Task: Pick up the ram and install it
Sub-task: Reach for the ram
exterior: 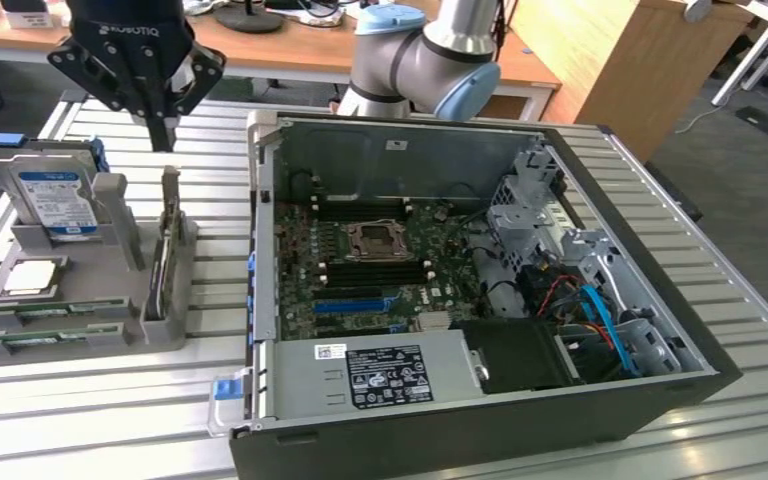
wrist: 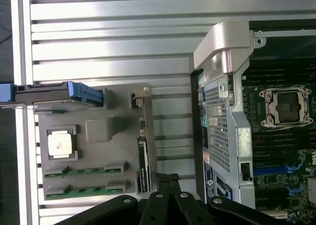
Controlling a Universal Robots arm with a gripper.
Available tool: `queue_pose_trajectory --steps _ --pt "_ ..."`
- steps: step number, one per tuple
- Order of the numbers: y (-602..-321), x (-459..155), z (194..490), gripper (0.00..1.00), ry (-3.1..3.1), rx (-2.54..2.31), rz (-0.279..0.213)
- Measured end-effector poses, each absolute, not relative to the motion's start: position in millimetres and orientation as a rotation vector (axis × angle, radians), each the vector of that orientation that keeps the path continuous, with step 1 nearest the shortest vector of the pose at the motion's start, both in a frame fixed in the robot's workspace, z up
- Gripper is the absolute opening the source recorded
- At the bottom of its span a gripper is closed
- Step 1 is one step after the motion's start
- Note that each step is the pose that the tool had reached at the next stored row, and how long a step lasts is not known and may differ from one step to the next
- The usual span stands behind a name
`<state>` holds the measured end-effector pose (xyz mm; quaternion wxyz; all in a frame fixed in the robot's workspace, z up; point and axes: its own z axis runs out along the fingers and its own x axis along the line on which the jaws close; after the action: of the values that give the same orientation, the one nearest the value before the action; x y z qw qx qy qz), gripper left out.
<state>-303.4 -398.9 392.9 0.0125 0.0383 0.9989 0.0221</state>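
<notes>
One gripper (exterior: 161, 135) (wrist: 168, 183), its jaws closed on nothing, hangs above the slatted metal table (exterior: 91, 420) (wrist: 123, 37). In the exterior view it stands at twelve o'clock of the grey fixture (exterior: 124, 320) (wrist: 98, 131), clear of everything the fixture holds.

Fixture position: on the table, just beside the open computer case (exterior: 398, 150), at the case's nine o'clock in the exterior view.

Fixture contents:
- Two flat ram sticks, green, lie side by side in the recesses at the fixture's six o'clock edge, one (exterior: 44, 313) (wrist: 86, 171) just behind the other (exterior: 37, 343) (wrist: 84, 190).
- A thin board stands on its long edge in the slot along the fixture's three o'clock side. It appears to be an upright expansion card, though it is seen edge-on and is hard to confirm. The gripper is nearest this item and does not touch it.
- A square silver CPU (exterior: 33, 278) (wrist: 61, 145) lies flat behind the flat sticks.
- A blue-labelled hard drive (exterior: 53, 200) (wrist: 49, 94) stands upright at the fixture's eleven o'clock corner.

Case interior: the motherboard (exterior: 357, 270) is exposed, with its CPU socket (exterior: 373, 240) (wrist: 288, 106) near the centre. A power supply (exterior: 371, 370) sits at the case's six o'clock edge.
</notes>
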Motion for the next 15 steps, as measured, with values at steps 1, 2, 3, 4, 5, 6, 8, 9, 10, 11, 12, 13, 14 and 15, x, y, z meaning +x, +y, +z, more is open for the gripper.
queue_pose_trajectory --steps 1,2,3,4,5,6,8,9,10,11,12,13,14,15 --pt "-398.8 -305.3 392.9 0.11 3.114 0.119 0.069" --pt "-398.8 -307.3 392.9 0.11 3.114 0.119 0.069" --pt "-398.8 -309.3 392.9 0.11 3.114 0.119 0.069" --pt "-398.9 -311.3 392.9 0.11 3.114 0.119 0.069" --pt "-398.9 -313.4 392.9 0.11 3.114 0.119 0.069" --pt "-398.8 -315.2 392.9 0.11 3.114 0.119 0.069" --pt "-398.9 -319.2 392.9 0.11 3.114 0.119 0.069" --pt "-398.9 -321.2 392.9 0.11 3.114 0.119 0.069" --pt "-398.9 -323.2 392.9 0.11 3.114 0.119 0.069" --pt "-398.8 -325.5 392.9 0.11 3.114 0.119 0.069" --pt "-398.8 -327.6 392.9 0.11 3.114 0.119 0.069" --pt "-398.9 -329.6 392.9 0.11 3.114 0.119 0.069" --pt "-398.8 -331.7 392.9 0.11 3.114 0.119 0.069" --pt "-398.8 -333.8 392.9 0.11 3.114 0.119 0.069"
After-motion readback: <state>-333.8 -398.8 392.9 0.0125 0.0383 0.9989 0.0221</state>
